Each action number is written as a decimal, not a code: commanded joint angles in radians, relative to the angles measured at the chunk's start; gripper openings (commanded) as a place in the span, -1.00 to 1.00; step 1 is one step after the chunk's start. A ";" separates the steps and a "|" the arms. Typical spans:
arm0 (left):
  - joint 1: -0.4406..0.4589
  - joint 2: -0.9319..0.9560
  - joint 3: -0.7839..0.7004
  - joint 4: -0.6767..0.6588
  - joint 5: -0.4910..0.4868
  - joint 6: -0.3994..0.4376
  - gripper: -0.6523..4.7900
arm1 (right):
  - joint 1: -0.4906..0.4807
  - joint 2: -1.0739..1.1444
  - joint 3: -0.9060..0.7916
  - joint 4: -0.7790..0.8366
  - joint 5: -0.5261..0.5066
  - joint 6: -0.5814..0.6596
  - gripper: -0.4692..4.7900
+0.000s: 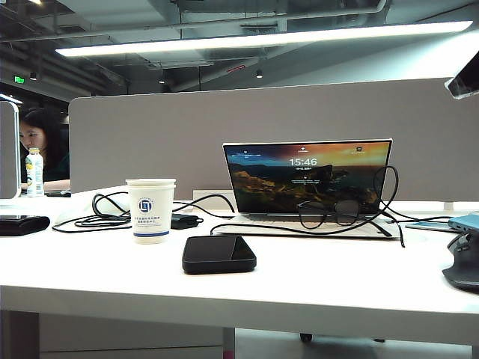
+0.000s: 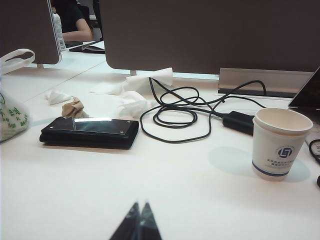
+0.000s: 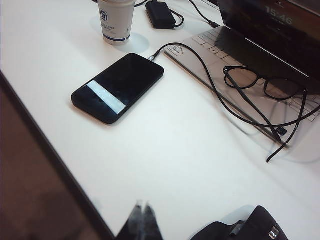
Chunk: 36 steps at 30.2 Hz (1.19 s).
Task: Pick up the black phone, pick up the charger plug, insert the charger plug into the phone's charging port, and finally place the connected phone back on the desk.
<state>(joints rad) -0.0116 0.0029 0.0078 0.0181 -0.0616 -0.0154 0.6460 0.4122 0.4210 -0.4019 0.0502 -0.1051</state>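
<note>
The black phone (image 3: 117, 87) lies flat, screen up, on the white desk (image 3: 175, 150) near its front edge, in front of the paper cup. In the exterior view the phone (image 1: 218, 253) sits at the middle of the desk (image 1: 337, 280). The charger plug (image 3: 151, 58) meets the phone's far short end, and its thin black cable runs back over the laptop keyboard. My right gripper (image 3: 142, 202) hovers shut and empty over the desk edge, well short of the phone. My left gripper (image 2: 139, 204) is shut and empty above bare desk (image 2: 150, 170), with no phone in its view.
A paper cup (image 1: 150, 210) stands left of the phone. An open laptop (image 1: 307, 176) with glasses (image 3: 260, 82) on it sits behind. A black wallet-like case (image 2: 90, 132), a power brick (image 2: 239, 121) with coiled cables, tissues and a plastic bag (image 2: 10, 115) lie left. A dark object (image 1: 462, 262) sits far right.
</note>
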 commanded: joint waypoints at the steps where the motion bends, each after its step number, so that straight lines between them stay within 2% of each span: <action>1: 0.004 0.001 0.000 -0.007 0.025 0.008 -0.78 | 0.000 -0.001 0.006 0.010 -0.001 0.004 -0.84; 12: 0.004 0.001 0.000 -0.039 0.039 0.047 -0.78 | 0.000 -0.001 0.006 0.010 -0.001 0.004 -0.84; 16: 0.004 0.001 0.000 -0.037 0.039 0.098 -0.78 | 0.000 -0.001 0.006 0.010 -0.001 0.004 -0.84; 20: 0.004 0.001 0.000 -0.020 0.039 0.091 -0.78 | 0.000 -0.001 0.006 0.010 -0.001 0.004 -0.84; 23: 0.004 0.001 0.001 -0.019 0.023 0.094 -0.69 | 0.000 -0.001 0.006 0.010 -0.001 0.004 -0.84; 36: 0.004 0.001 0.001 -0.037 0.015 0.093 -0.69 | 0.000 -0.001 0.006 0.010 -0.001 0.004 -0.84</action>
<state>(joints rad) -0.0086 0.0029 0.0078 -0.0223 -0.0463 0.0750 0.6460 0.4122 0.4210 -0.4019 0.0502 -0.1047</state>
